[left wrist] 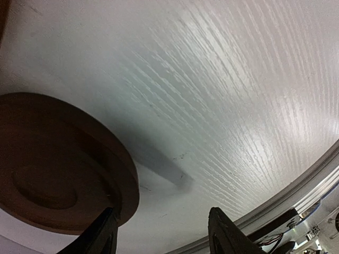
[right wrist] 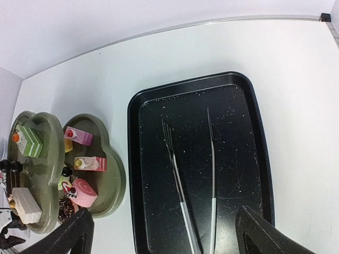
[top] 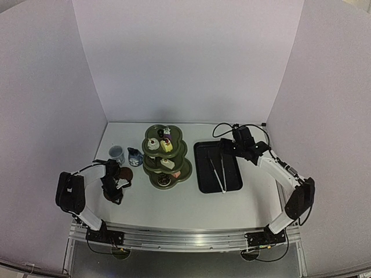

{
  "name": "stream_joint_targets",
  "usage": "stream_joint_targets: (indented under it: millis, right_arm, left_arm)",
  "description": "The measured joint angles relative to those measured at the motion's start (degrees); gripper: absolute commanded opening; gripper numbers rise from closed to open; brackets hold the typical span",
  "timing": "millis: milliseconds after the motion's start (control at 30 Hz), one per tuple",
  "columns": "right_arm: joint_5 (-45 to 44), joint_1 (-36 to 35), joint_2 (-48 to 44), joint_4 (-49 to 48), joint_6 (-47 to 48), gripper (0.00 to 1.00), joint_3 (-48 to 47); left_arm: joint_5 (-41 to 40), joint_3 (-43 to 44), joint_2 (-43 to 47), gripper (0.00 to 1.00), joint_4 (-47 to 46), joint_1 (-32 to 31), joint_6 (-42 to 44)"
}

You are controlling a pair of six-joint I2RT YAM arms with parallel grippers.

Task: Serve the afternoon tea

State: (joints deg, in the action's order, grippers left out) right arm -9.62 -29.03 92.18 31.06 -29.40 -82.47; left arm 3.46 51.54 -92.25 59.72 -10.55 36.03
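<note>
Overhead camera looks down; right wrist shares its tray (top: 233, 169) (right wrist: 238, 137); left wrist hugs tabletop (left wrist: 222, 106).

One each of stand (top: 186, 170), cup (top: 116, 153), jug (top: 134, 156), tray (top: 203, 174), tongs (top: 218, 171); two saucers; at least six pastries (top: 167, 145).

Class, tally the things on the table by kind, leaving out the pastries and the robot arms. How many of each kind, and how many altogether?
Three-tier stand: 1
Cup: 1
Jug: 1
Saucer: 2
Tray: 1
Tongs: 1 pair
Total: 7
</note>
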Motion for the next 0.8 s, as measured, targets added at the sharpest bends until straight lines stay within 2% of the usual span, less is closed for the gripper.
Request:
stream_joint_targets:
  millis: [300,533,800]
  right_arm:
    - [-0.32,-0.68,-1.47,0.75,-0.37,0.90,0.87]
    - [0.73,-0.68,-1.69,0.99,3.52,0.90,0.87]
    - [0.60,-0.96,-6.53,1.54,0.63,0.88,4.48]
  left_arm:
    - [-2.16,-1.53,0.00,0.57,-3.86,0.00,-1.03]
    - [-5.05,0.41,-0.13,0.63,-6.79,0.00,-0.83]
    - [-4.53,0.35,-1.54,0.53,-9.30,0.00,0.63]
